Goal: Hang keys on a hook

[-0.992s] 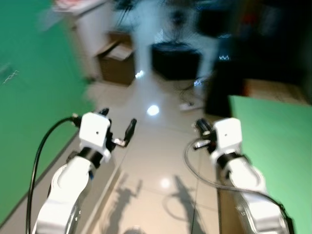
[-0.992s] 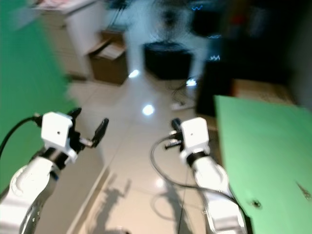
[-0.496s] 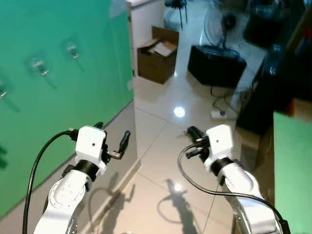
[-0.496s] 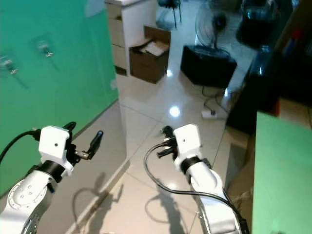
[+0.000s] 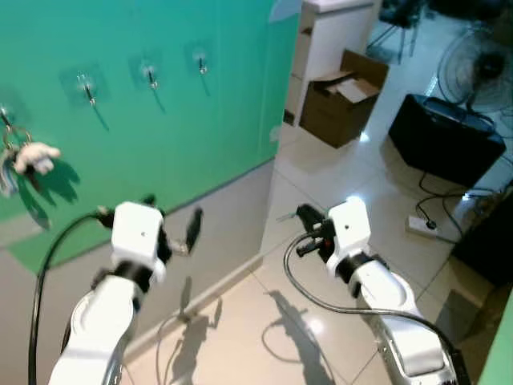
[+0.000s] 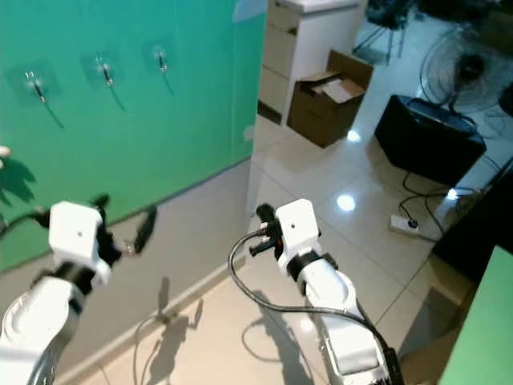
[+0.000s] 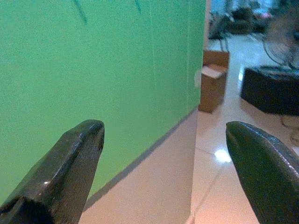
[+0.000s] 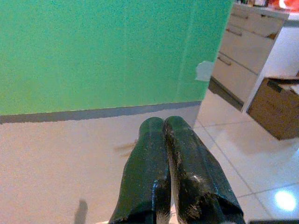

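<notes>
While the left gripper (image 5: 172, 220) is held up in front of the robot's chest, its two black fingers (image 7: 70, 163) stand wide apart and nothing is between them. It points toward the green wall (image 5: 160, 128) and the pale grey strip (image 5: 216, 233) that runs along the bottom of this wall. The right gripper (image 5: 303, 215) is raised at about the same height, a little apart from the left one, and its fingers (image 8: 173, 172) are pressed together with a small thin metal key held between them. A black cable (image 5: 309, 293) loops down from the right wrist, and another cable (image 5: 44, 273) curves along the left arm.

On the green wall there is a row of small metal hooks on clear pads. Three of them, for example the hook (image 5: 149, 75) in the middle of these, carry nothing. Further to the robot's left, at the edge of the left eye view, a bunch of keys (image 5: 10, 164) with a small pale plush toy (image 5: 36, 156) already hangs on the wall, well apart from both grippers.

Beyond the end of the wall stands a white cabinet with drawers (image 6: 309, 44), and just beside it an open cardboard box (image 5: 343, 98) on the shiny tiled floor (image 5: 337, 176). A black box (image 5: 445, 140) and a standing fan (image 5: 473, 72) are further to the right.
</notes>
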Robot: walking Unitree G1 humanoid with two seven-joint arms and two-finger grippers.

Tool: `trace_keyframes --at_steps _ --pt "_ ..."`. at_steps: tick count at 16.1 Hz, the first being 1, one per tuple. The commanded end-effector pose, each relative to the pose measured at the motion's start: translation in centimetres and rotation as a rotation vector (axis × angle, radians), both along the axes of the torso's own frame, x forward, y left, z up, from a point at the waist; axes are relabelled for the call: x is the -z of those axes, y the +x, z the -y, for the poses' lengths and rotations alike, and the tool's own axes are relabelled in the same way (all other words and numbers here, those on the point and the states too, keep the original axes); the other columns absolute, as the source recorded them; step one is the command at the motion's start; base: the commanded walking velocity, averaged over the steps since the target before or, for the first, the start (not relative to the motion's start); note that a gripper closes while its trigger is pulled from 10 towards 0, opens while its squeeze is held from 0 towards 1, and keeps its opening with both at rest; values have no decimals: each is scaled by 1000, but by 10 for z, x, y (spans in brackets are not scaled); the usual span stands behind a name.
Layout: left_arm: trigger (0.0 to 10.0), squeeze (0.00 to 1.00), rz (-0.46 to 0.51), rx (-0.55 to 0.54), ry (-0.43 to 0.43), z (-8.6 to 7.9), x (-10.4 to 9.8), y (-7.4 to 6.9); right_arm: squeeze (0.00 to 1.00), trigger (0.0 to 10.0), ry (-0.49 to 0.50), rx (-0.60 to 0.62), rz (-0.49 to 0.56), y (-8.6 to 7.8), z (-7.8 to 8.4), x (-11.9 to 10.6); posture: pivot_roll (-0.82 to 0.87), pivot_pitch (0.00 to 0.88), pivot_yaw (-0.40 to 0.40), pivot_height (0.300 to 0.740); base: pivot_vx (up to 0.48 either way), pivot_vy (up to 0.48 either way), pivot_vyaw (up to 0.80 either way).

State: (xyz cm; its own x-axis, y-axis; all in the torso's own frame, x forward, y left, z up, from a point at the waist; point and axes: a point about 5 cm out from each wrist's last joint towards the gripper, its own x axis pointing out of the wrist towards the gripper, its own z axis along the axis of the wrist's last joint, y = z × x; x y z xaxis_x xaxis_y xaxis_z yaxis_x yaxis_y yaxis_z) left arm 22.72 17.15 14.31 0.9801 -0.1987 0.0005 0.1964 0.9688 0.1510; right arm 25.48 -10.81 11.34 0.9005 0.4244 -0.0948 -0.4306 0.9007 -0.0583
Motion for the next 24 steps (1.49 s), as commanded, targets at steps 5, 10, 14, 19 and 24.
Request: trace_keyframes --at_steps 5,10,14,19,24 --pt "10000 0 34 30 19 3 -6 0 0 10000 13 -24 -24 -2 3 6 72 0 -16 740 0 0 800" --pt "10000 0 28 67 76 5 -6 2 0 10000 63 16 -25 -1 5 8 86 0 2 740 0 0 800" --pt "10000 0 56 74 31 9 -9 12 0 10000 84 90 -13 -2 9 7 64 0 33 740 0 0 800" --pt "10000 0 45 118 -43 19 -7 12 0 10000 120 167 34 8 25 -18 28 0 42 740 115 0 475" --pt "10000 0 43 151 -18 20 -6 8 0 10000 92 -70 71 8 17 -35 34 0 28 740 303 0 0"
